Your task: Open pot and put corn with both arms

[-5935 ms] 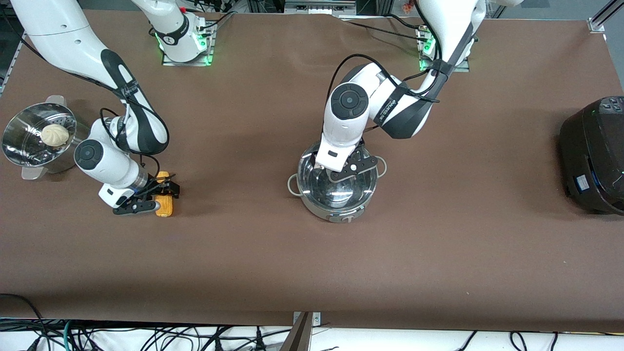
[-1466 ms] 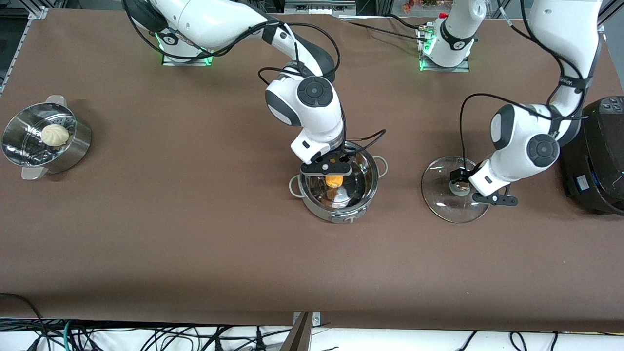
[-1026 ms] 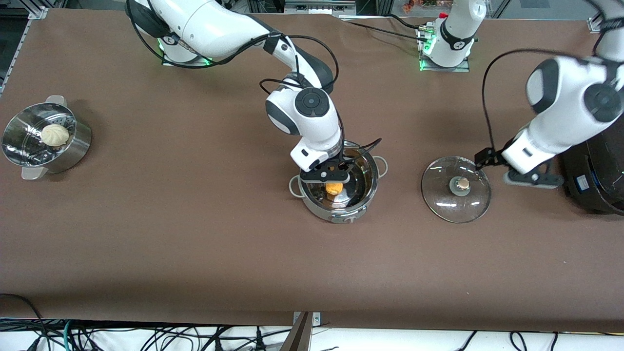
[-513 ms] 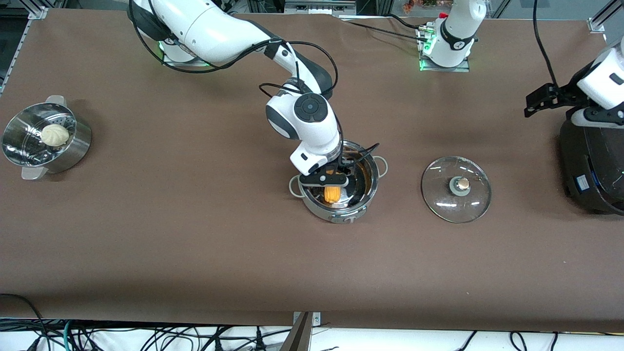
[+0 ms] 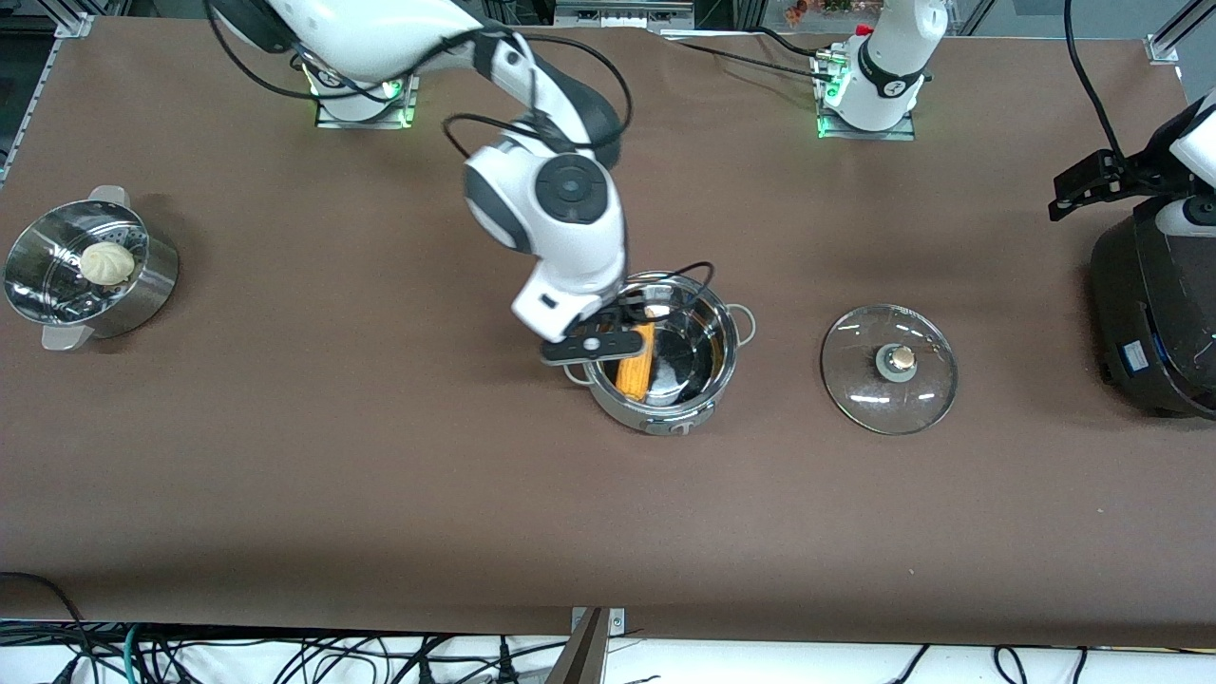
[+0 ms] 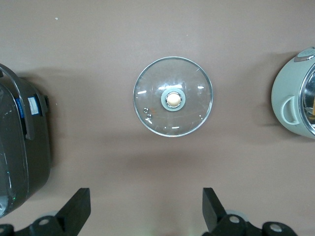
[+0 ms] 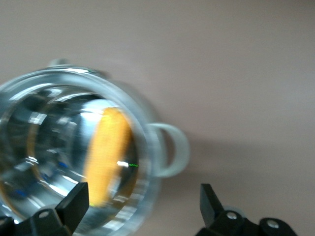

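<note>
The steel pot [image 5: 714, 372] stands open mid-table. The yellow-orange corn [image 5: 634, 366] lies inside it, against the wall toward the right arm's end. It also shows in the right wrist view [image 7: 108, 155], inside the pot [image 7: 147, 147]. My right gripper [image 5: 600, 332] is open and empty, well above the pot's rim [image 7: 141, 209]. The glass lid [image 5: 889, 369] with its tan knob lies flat on the table beside the pot, toward the left arm's end. My left gripper [image 5: 1126, 195] is open and empty, high in the air, with the lid [image 6: 173, 96] in its wrist view [image 6: 146, 216].
A steel steamer pot [image 5: 142, 285] with a white bun [image 5: 104, 261] stands at the right arm's end of the table. A large black cooker [image 5: 1154, 304] stands at the left arm's end; it also shows in the left wrist view [image 6: 19, 152].
The right gripper let go of the corn, which now lies in the pot, then rose and shifted toward the right arm's end. The left gripper released the lid and lifted away toward the cooker.
</note>
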Motion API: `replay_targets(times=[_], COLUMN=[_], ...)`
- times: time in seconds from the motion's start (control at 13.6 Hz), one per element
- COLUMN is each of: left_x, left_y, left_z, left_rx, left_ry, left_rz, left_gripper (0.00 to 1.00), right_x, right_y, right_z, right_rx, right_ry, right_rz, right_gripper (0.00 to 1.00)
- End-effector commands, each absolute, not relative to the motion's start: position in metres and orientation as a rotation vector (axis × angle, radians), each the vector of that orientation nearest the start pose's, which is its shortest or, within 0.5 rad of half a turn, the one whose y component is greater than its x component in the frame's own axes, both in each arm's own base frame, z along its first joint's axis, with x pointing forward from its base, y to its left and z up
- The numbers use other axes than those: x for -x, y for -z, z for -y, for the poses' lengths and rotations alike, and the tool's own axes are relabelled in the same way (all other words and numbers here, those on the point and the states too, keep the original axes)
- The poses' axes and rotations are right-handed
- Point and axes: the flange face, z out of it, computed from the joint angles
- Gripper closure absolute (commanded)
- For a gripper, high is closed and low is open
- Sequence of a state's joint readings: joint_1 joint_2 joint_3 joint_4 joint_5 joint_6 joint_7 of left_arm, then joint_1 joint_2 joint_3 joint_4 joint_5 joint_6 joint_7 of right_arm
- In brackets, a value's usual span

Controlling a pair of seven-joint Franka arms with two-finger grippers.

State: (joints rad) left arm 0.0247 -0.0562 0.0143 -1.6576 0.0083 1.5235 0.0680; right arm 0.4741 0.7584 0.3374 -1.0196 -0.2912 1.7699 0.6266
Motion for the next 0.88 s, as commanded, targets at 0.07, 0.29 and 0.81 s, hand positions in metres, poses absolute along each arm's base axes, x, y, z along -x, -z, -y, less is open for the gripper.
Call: replay_targets(times=[0.07,0.29,0.81], left_x=[-0.535,-0.536,-0.535], left_y=[-0.624,-0.639,-0.642], left_z=[-0.031,-0.039,-0.051], left_rx=[3.114,3.115,3.122], left_ry=[-0.115,-0.063,-0.05], left_rz=[-0.027,0.005,0.038], left_gripper=[0.0,0.0,0.0], right_x=[-0.622,-0.641,-0.647], right_y=[-0.491,-0.515,-0.535], right_z=[-0.352,-0.276,-0.063], right_rx=[3.239,3.255,3.125], right_ry=[-0.031,-0.103,-0.247], right_rz=[0.305,0.366,0.191], right_gripper=[0.0,0.0,0.0])
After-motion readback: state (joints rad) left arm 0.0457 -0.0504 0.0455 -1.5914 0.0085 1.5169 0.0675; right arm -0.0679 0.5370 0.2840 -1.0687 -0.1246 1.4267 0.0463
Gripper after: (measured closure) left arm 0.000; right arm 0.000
